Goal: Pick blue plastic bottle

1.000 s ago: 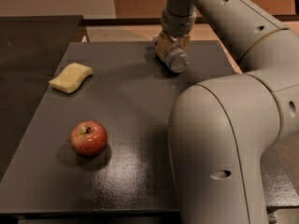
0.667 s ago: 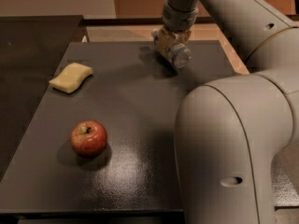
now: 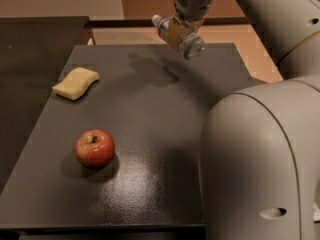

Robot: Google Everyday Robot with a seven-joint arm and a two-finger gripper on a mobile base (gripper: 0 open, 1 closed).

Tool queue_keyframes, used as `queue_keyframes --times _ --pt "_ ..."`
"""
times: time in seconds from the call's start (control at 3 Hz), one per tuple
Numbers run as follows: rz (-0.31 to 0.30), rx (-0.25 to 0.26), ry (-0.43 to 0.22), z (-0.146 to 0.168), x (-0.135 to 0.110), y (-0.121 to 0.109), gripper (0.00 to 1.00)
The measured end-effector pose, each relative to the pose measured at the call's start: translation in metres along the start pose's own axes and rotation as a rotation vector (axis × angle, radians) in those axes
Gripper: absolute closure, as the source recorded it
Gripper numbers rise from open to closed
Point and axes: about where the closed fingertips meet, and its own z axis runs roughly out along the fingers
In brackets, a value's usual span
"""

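Dark tabletop [image 3: 150, 114] below you: your tool [image 3: 176, 30] is clamped on the blue plastic bottle [image 3: 191, 45], held sideways above the far edge.

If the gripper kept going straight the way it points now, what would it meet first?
The gripper, shut on the blue plastic bottle, hangs above the far end of the table, pointing down. It would likely meet the tabletop near its shadow, bottle touching first, though its height is hard to judge.

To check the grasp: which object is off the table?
The blue plastic bottle, held aloft by the end effector over the table's far edge; apple and sponge rest on it.
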Motion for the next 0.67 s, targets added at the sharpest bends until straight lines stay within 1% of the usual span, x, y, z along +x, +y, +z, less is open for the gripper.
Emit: queue_keyframes --times 0.33,0.67 --pt "-0.106 -0.002 -0.049 -0.029 -0.007 0.010 1.00" --pt "-0.185 0.004 -0.085 -0.056 -0.009 0.016 1.00"
